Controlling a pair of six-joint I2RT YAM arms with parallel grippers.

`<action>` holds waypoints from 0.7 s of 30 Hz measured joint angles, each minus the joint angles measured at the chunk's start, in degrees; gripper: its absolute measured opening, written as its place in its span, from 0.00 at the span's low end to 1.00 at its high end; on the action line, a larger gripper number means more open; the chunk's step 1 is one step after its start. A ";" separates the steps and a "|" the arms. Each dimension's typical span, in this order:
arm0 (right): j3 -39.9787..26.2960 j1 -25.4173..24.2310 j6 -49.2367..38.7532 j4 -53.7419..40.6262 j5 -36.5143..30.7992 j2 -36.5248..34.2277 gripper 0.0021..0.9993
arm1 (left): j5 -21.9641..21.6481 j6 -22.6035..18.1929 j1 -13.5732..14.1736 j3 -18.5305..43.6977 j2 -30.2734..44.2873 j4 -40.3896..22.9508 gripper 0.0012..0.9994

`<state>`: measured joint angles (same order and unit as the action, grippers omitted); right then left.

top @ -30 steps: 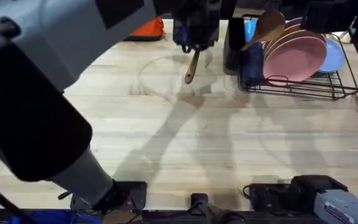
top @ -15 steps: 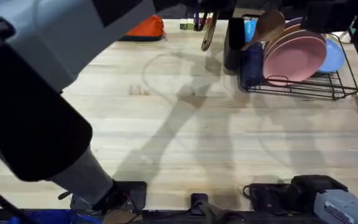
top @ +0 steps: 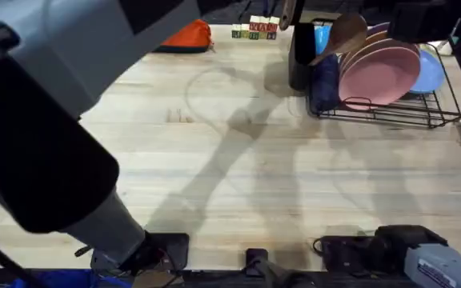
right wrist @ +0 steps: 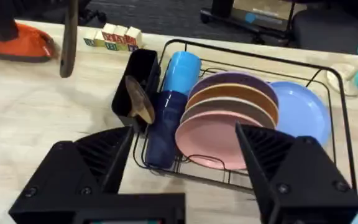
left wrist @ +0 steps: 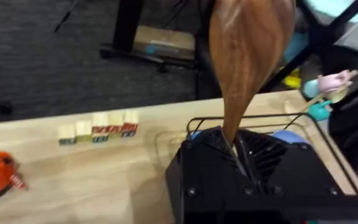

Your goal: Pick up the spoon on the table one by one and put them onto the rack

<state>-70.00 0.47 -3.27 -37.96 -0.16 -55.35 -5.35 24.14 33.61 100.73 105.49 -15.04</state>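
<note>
My left gripper (left wrist: 238, 146) is shut on the neck of a brown wooden spoon (left wrist: 250, 50). The spoon's bowl stands above the fingers, and its handle (right wrist: 67, 37) hangs down beside the rack's black utensil holder (right wrist: 135, 81). From overhead, a short length of that handle (top: 283, 14) shows just left of the holder (top: 298, 56). A second wooden spoon (top: 344, 34) leans bowl-up out of the holder (right wrist: 140, 99). The black wire rack (top: 390, 112) sits at the table's far right. My right gripper (right wrist: 184, 134) is open and holds nothing, up over the rack.
The rack holds pink, purple and blue plates (top: 382, 72) and blue cups (right wrist: 179, 68). Small lettered blocks (top: 254, 28) and an orange object (top: 189, 38) lie along the table's far edge. The left arm (top: 54, 120) looms large over the table's left side.
The left gripper has carried the spoon away from the table's middle, farther back and to the right, up beside the utensil holder. The blocks behind it now show.
</note>
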 joint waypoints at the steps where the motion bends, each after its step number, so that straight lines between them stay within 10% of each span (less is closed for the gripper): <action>1: 0.00 0.02 -0.05 0.19 0.00 0.00 0.99 | 0.32 0.00 0.00 0.00 0.00 0.66 0.04; 21: 0.00 0.00 -0.22 1.91 0.02 0.00 0.99 | 5.76 0.00 0.02 0.04 10.85 22.67 0.04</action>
<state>-70.00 0.47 -3.49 -36.05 -0.14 -55.35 0.42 24.14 33.63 100.77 116.34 7.63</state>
